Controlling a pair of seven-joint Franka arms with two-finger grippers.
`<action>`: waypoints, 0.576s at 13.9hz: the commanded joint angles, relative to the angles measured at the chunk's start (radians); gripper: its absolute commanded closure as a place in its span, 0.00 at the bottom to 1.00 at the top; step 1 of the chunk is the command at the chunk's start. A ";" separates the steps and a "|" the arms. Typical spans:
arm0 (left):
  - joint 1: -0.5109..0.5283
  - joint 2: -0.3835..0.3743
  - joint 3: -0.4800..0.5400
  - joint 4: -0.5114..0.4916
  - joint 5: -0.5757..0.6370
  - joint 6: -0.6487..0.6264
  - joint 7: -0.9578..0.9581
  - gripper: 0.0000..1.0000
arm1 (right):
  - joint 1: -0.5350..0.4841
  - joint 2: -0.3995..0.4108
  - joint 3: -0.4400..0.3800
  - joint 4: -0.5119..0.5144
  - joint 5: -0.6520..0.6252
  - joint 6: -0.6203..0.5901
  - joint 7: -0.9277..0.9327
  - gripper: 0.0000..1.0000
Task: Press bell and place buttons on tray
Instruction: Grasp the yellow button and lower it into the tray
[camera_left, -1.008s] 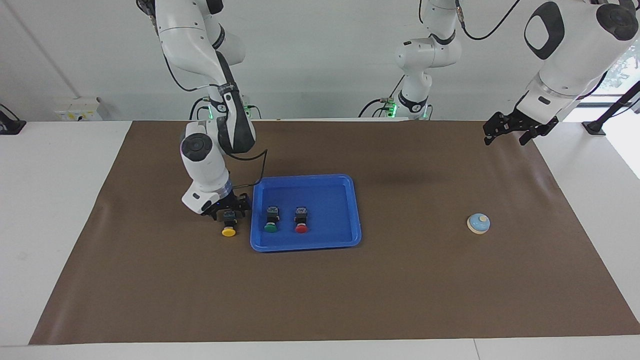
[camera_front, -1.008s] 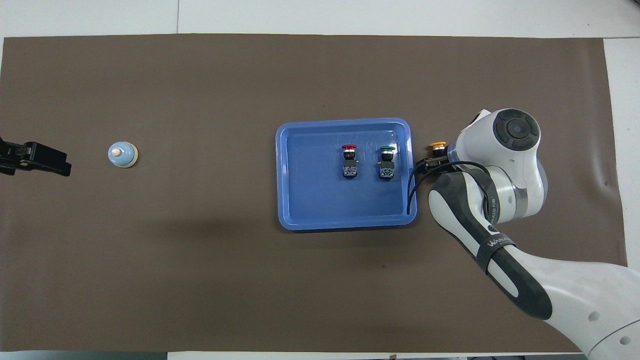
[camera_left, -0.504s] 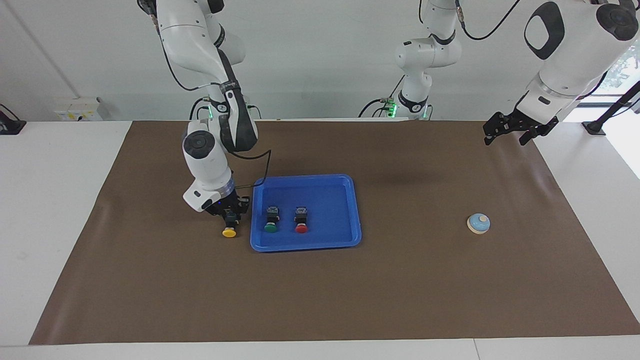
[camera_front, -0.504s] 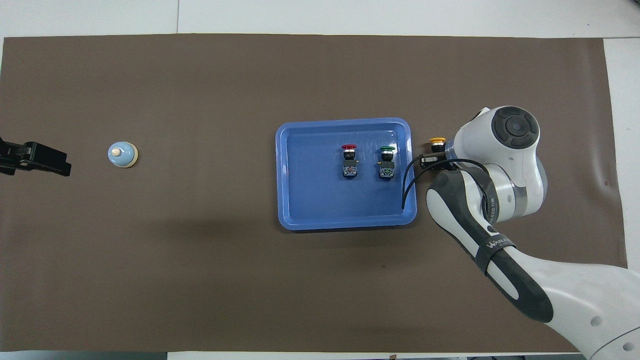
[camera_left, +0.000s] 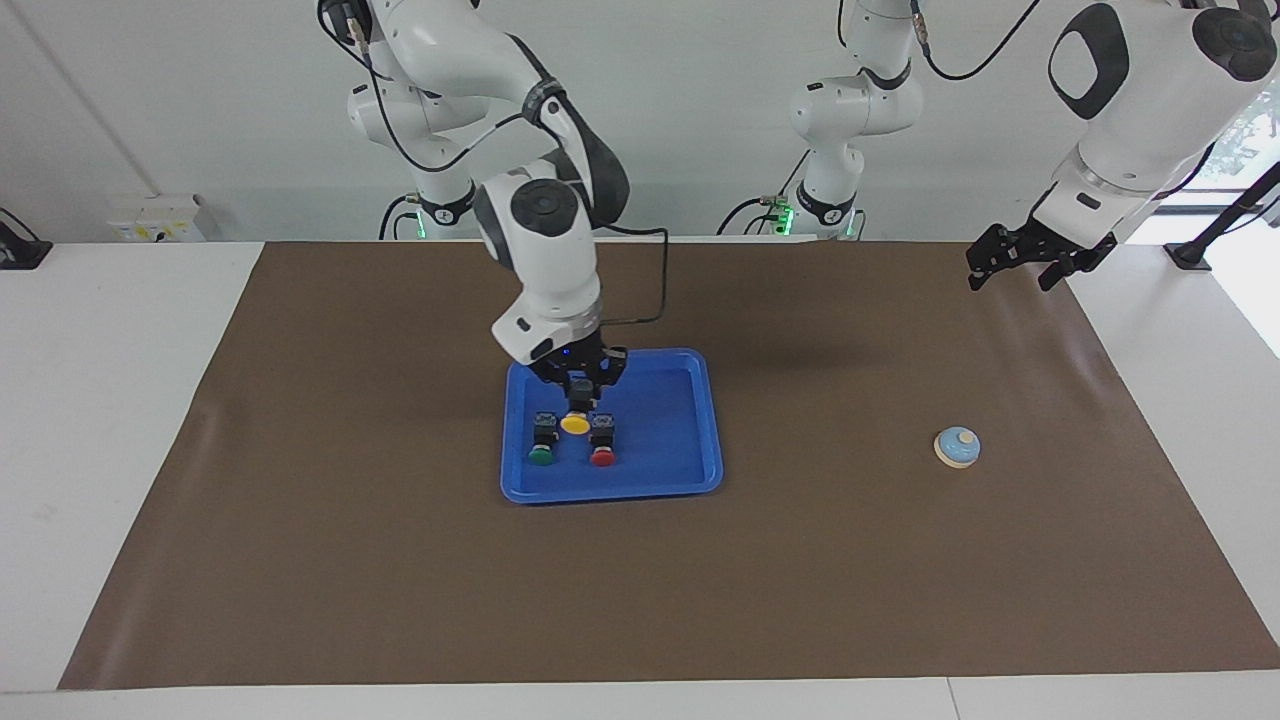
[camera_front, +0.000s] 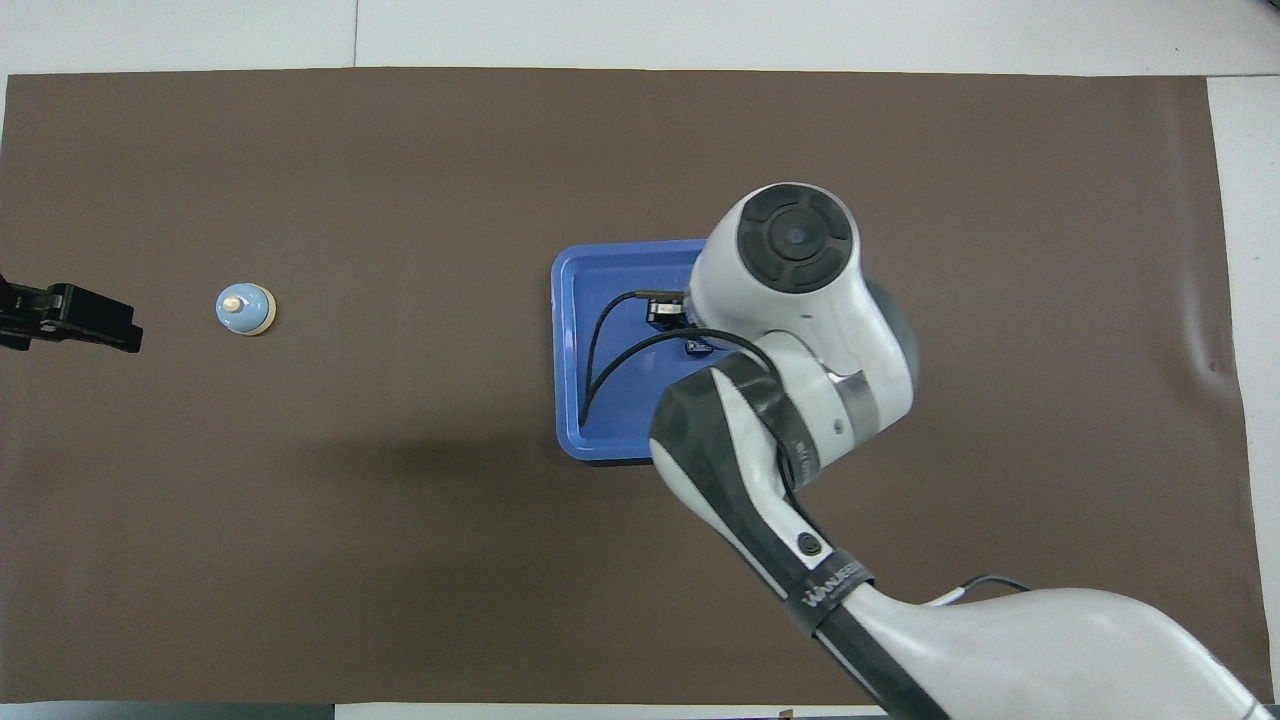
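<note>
Fingers (camera_left: 570, 392) of the right gripper (camera_left: 578, 396) are clamped on the black body of the yellow button (camera_left: 574, 424), cap pointing down and away from the robots. Half a second ago that button was barely off the brown mat (camera_left: 800, 580) beside the tray's edge at the right arm's end; now it hangs in the air over the blue tray (camera_left: 680, 478), past the green button (camera_left: 541, 455) and about above the red button (camera_left: 602, 456), both lying inside the tray. The carry is still under way, lowering and release come after (my read: there's little room between the two, so it's likely going on past the red one to the tray's free side). From overhead the right arm covers the held button and most of the tray (camera_front: 572, 300).

Left gripper (camera_left: 1030, 262) hasn't moved, waiting up over the mat's edge at the left arm's end, its fingers apart. Bell (camera_left: 957, 446) sits alone on the mat toward that end, well apart from the tray, nothing touching it; whether it's been pressed isn't readable from here
</note>
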 joint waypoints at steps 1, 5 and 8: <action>-0.007 -0.017 0.008 -0.009 -0.011 -0.007 -0.009 0.00 | 0.072 0.167 -0.005 0.178 0.013 0.001 0.120 1.00; -0.007 -0.017 0.008 -0.009 -0.011 -0.007 -0.009 0.00 | 0.071 0.180 -0.004 0.103 0.008 0.131 0.116 1.00; -0.007 -0.017 0.008 -0.009 -0.011 -0.007 -0.009 0.00 | 0.085 0.186 -0.004 0.066 0.003 0.168 0.114 0.99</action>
